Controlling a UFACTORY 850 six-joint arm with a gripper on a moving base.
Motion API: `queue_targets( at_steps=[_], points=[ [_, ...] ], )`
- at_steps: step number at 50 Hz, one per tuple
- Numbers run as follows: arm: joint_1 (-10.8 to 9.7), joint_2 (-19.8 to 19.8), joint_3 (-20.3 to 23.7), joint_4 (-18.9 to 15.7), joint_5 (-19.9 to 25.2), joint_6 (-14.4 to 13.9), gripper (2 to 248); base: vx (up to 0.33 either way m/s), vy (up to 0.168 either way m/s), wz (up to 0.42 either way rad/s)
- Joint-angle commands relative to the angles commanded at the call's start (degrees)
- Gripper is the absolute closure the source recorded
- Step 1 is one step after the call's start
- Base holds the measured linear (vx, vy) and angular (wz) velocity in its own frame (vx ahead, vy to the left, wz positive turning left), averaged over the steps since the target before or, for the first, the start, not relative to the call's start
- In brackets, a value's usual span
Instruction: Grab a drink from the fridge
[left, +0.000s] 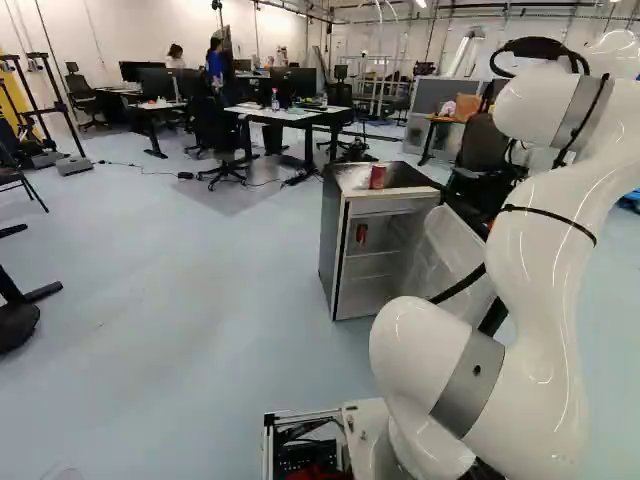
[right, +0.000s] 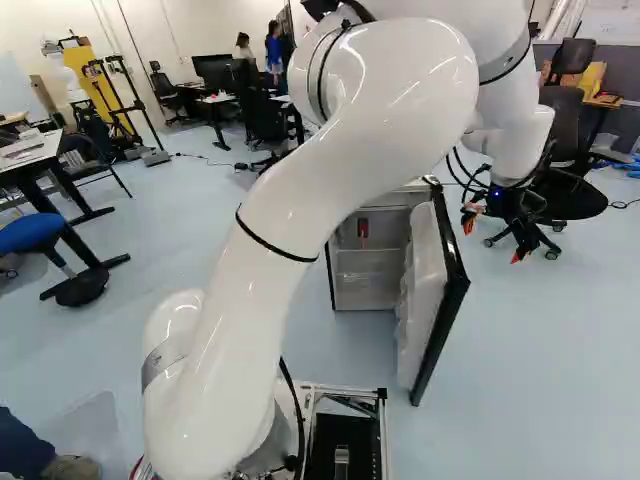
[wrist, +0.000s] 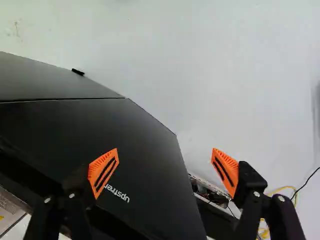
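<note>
In the right base view my gripper (right: 495, 236) hangs to the right of the fridge, on the outer side of its swung-out door (right: 450, 292). The wrist view has the gripper (wrist: 165, 167) open, its orange pads wide apart with nothing gripped, and the door's dark outer face (wrist: 135, 150) lies ahead of and under one finger. The small fridge (left: 330, 240) stands with its shelves exposed. A red can (left: 361, 233) is on an upper shelf inside, near the side wall. Another red can (left: 377, 177) stands on the fridge top (left: 407, 175).
A black office chair (right: 570, 190) stands behind my gripper in the right base view. Desks with monitors (left: 290, 113) are beyond the fridge. At the left of the right base view are a table (right: 30, 155) and a blue stool (right: 30, 232); pale floor (right: 560, 370) surrounds the door.
</note>
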Motion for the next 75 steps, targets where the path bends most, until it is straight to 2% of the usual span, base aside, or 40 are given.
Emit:
queue_targets(
  at_steps=[31, 56, 75],
  points=[
    [0.4, 4.6, 7.2, -0.9, 0.7, 0.0, 3, 0.000, 0.000, 0.000],
    [0.3, 9.5, 14.6, -4.5, 3.3, 0.0, 3, 0.000, 0.000, 0.000],
    [1.0, 12.8, 19.5, -7.7, 5.7, 0.0, 3, 0.000, 0.000, 0.000]
  ],
)
